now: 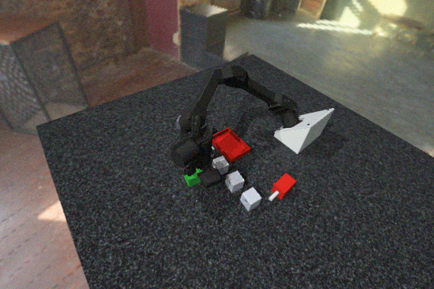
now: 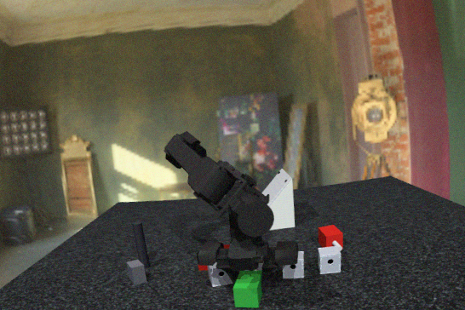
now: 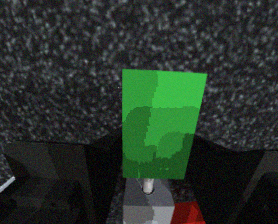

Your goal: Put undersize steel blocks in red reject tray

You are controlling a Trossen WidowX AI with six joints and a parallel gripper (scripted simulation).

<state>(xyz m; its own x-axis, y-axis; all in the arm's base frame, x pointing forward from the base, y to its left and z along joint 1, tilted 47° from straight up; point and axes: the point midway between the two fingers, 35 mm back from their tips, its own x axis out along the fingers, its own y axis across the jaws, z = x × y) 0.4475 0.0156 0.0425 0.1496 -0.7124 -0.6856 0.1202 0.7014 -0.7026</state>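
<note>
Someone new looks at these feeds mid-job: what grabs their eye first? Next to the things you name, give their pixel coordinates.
Probably the bright green gauge point(image 1: 192, 179) point(image 2: 247, 295) point(image 3: 160, 120), clamped in the black gripper point(image 3: 150, 129), its pin toward a steel block point(image 3: 148, 212). Next, the red reject tray point(image 1: 231, 145) behind the blocks, and the white wedge point(image 1: 308, 131) point(image 2: 283, 207) by the arm's far end.

Green gauge point(image 1: 192, 179) point(image 2: 247, 290) point(image 3: 162, 120) (pale pin showing), gripped, pin toward steel block point(image 3: 148, 212)

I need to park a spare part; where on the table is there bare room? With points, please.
Bare: the near stretch in front of the block row point(image 1: 250, 199) point(image 2: 330, 261), and between red gauge point(image 1: 284, 185) point(image 2: 330, 236) and white wedge point(image 1: 308, 132) point(image 2: 283, 209). Crowded: around gripper point(image 3: 150, 129), green gauge point(image 1: 192, 179) point(image 2: 248, 290) point(image 3: 160, 120) and tray point(image 1: 231, 145).
</note>
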